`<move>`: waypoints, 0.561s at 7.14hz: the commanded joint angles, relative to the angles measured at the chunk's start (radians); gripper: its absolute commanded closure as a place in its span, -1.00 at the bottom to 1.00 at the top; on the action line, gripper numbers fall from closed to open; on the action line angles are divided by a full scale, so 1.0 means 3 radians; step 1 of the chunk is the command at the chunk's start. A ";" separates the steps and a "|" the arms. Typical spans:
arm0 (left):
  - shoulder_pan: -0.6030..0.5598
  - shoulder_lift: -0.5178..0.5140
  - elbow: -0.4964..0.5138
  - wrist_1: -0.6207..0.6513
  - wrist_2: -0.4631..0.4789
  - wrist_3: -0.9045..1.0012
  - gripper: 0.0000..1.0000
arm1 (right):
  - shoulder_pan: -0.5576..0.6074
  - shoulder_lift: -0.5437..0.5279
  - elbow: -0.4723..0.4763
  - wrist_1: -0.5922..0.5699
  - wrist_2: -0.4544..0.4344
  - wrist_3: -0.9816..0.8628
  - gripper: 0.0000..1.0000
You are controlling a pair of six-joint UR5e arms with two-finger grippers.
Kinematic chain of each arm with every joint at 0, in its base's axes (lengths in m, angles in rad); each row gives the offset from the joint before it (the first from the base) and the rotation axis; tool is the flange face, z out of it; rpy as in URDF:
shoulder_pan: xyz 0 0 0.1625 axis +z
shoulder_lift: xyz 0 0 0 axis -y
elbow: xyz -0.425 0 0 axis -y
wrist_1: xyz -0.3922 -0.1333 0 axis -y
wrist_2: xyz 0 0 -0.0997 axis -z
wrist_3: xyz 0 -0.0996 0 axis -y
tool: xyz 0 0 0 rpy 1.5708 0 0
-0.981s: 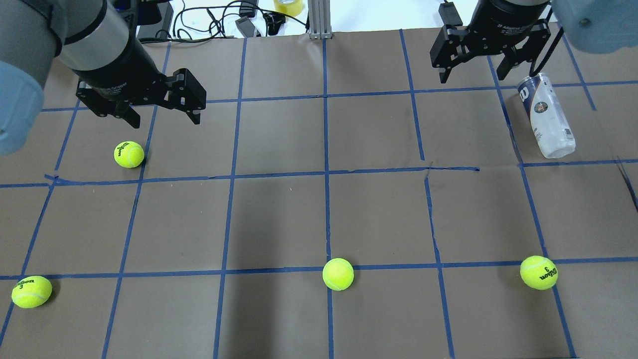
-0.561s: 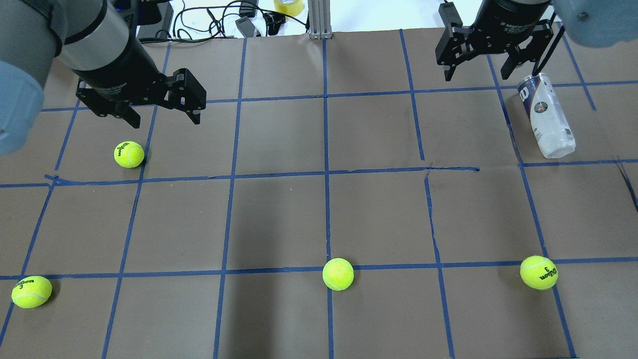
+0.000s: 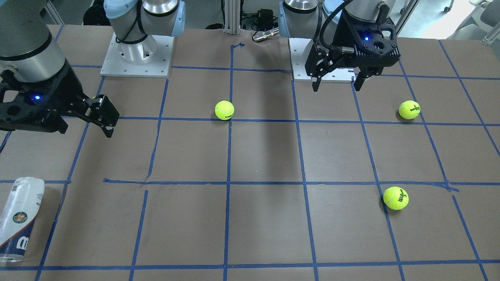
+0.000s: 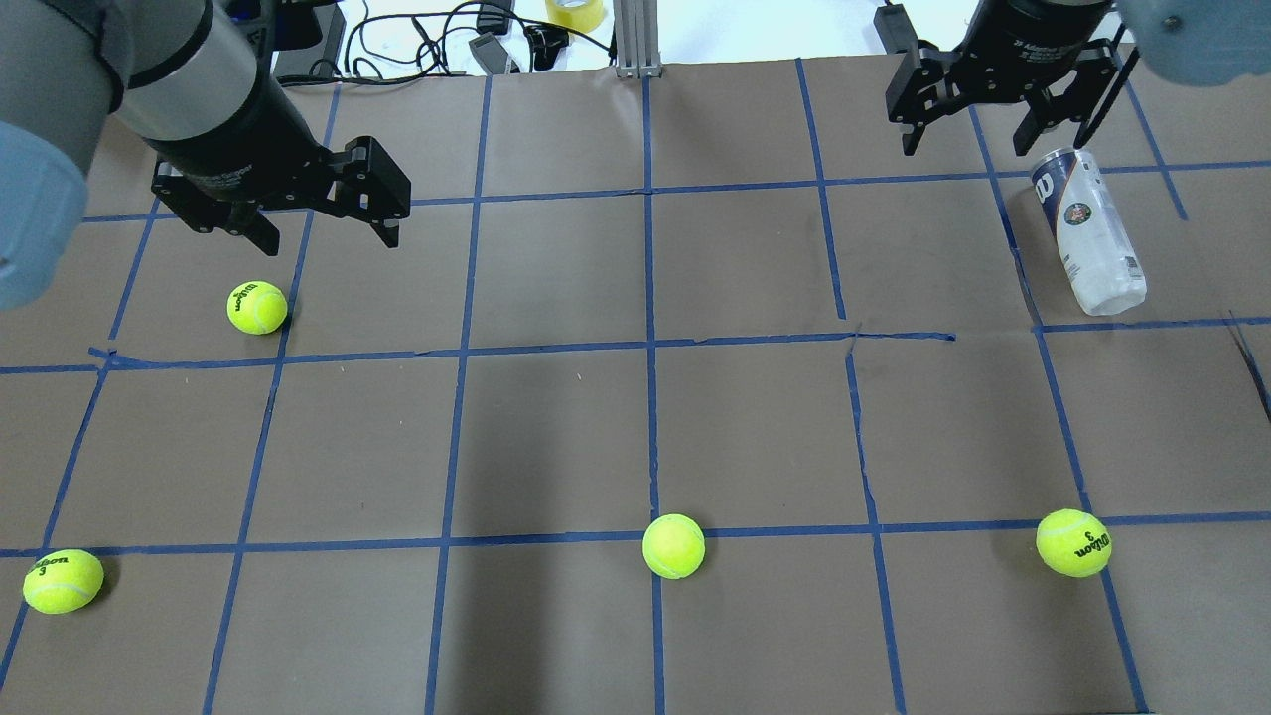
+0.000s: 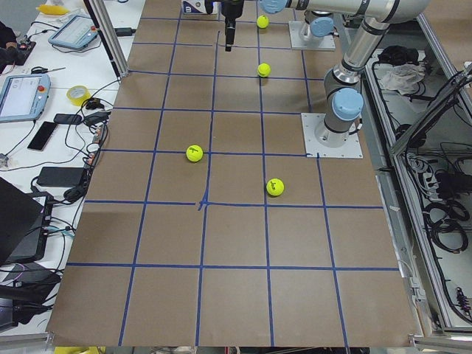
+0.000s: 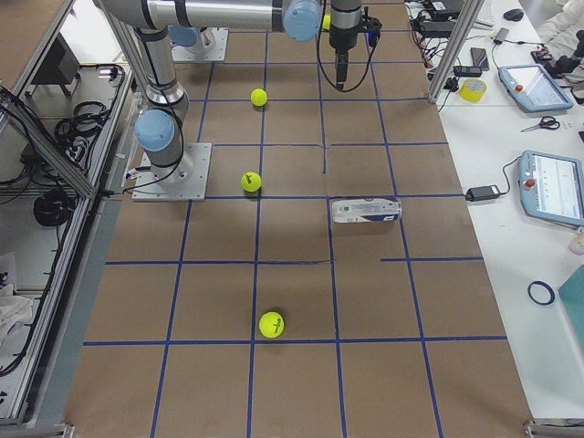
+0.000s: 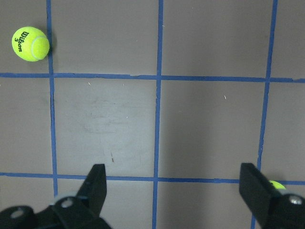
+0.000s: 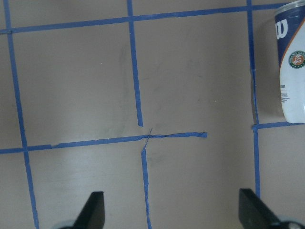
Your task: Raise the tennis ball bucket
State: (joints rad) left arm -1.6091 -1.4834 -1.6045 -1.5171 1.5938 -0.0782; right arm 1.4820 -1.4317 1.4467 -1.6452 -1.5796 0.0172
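Note:
The tennis ball bucket [image 4: 1089, 233] is a clear can with a white label and a navy band. It lies on its side at the table's far right, navy end farthest from me. It also shows in the front view [image 3: 17, 216], the right side view [image 6: 365, 210] and the right wrist view [image 8: 291, 67]. My right gripper [image 4: 965, 141] is open and empty, raised just left of the can's navy end, apart from it; its fingers [image 8: 95, 207] frame bare table. My left gripper [image 4: 326, 233] is open and empty, hovering at the far left [image 3: 336, 86].
Several yellow-green tennis balls lie on the brown, blue-taped table: one beyond my left gripper [image 4: 257, 307], one near left [image 4: 63, 581], one near centre [image 4: 673, 545], one near right [image 4: 1073, 542]. Cables and a tape roll [image 4: 574, 12] lie beyond the far edge.
My right gripper has moved right and a little farther away, closer to the can's navy end. The left gripper, the can and the balls have not moved.

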 commanded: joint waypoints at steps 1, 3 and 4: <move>0.0000 0.0000 0.0000 0.0000 0.0000 0.0000 -1.00 | -0.0336 0.0134 -0.0021 -0.0337 0.0014 -0.0001 -1.00; 0.0000 0.0000 0.0000 0.0000 0.0000 0.0000 -1.00 | -0.0384 0.0287 -0.0021 -0.0788 -0.0042 0.0344 -1.00; 0.0000 0.0000 0.0000 -0.0005 0.0000 0.0000 -1.00 | -0.0384 0.0379 -0.0011 -0.0795 -0.0032 0.0590 -1.00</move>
State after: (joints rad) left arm -1.6092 -1.4834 -1.6045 -1.5174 1.5938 -0.0782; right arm 1.3713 -1.3510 1.4412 -1.8534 -1.5881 0.1061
